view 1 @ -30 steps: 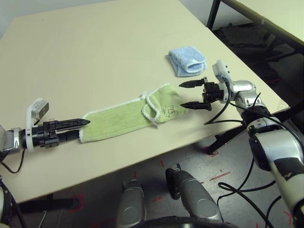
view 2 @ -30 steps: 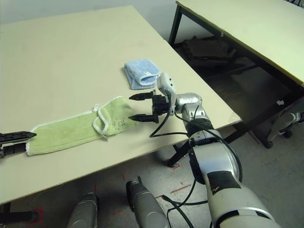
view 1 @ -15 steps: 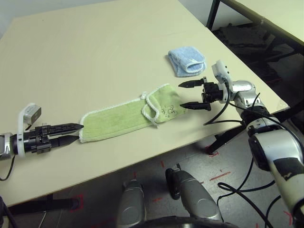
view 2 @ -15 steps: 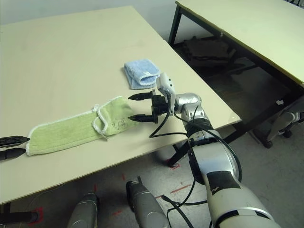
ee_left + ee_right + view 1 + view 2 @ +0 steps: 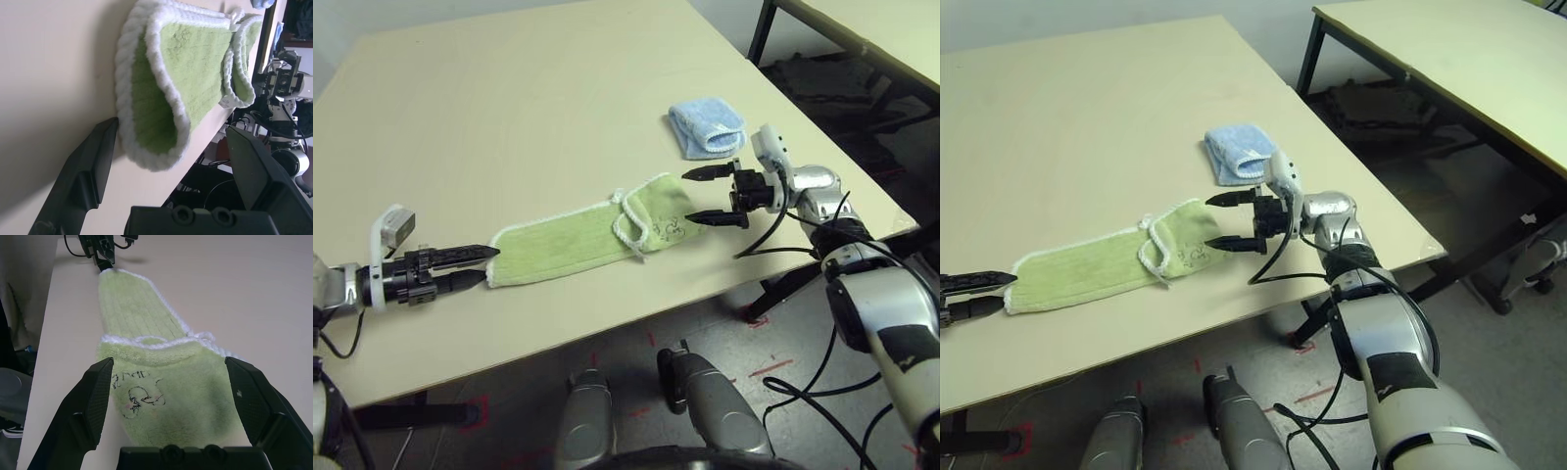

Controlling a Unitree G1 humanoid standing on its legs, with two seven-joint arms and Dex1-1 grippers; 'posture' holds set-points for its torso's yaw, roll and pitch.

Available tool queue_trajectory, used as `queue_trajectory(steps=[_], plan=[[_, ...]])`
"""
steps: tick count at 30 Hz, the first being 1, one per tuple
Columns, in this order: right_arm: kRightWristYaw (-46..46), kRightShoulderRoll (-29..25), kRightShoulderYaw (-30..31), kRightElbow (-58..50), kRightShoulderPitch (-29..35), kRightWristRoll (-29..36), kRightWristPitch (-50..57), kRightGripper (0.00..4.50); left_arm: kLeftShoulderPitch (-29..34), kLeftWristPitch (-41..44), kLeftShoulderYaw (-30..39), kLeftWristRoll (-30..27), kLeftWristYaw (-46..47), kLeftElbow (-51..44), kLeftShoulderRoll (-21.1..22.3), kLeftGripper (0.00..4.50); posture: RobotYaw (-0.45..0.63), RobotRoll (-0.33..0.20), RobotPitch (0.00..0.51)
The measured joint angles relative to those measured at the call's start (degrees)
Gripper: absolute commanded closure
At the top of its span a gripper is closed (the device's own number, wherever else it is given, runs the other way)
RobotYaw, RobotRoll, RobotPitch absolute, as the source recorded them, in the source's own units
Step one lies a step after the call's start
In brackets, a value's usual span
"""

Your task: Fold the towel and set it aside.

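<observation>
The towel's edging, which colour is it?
White, around the light green towel; the left wrist view shows it best.

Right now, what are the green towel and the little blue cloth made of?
The green towel looks like soft terry cloth: fuzzy ribbed pile, with white stitched edging. The little blue cloth seems a similar fluffy fabric, folded, with a pale trimmed edge. The exact fibre can't be told by looking.

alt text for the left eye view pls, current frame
A light green towel lies in a long folded strip on a tan table, with the open left gripper at one end and the open right gripper at the other. A blue cloth sits beyond.
</observation>
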Motion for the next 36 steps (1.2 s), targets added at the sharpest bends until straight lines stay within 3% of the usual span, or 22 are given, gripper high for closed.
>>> queue_trajectory(steps=[6, 27, 30, 36], plan=[[0.0, -0.03, -0.02, 0.02, 0.0, 0.0, -0.06, 0.0, -2.18, 0.07, 0.02, 0.3, 1.34, 0.83, -1.83, 0.03, -0.13, 0.0, 0.181], [0.0, -0.09, -0.02, 0.04, 0.0, 0.0, -0.68, 0.0, -0.95, -1.61, 1.62, -0.26, 1.82, -0.29, -3.6, 0.03, -0.14, 0.0, 0.172], [0.0, -0.08, -0.02, 0.04, 0.0, 0.0, -0.9, 0.0, -0.98, -2.0, 2.33, -0.19, 2.81, -0.48, -4.39, 0.58, -0.14, 0.0, 0.172], [0.0, -0.08, -0.02, 0.04, 0.0, 0.0, -1.13, 0.0, -0.98, -2.69, 3.09, -0.01, 5.57, -0.38, -5.73, 2.62, -0.14, 0.0, 0.169]])
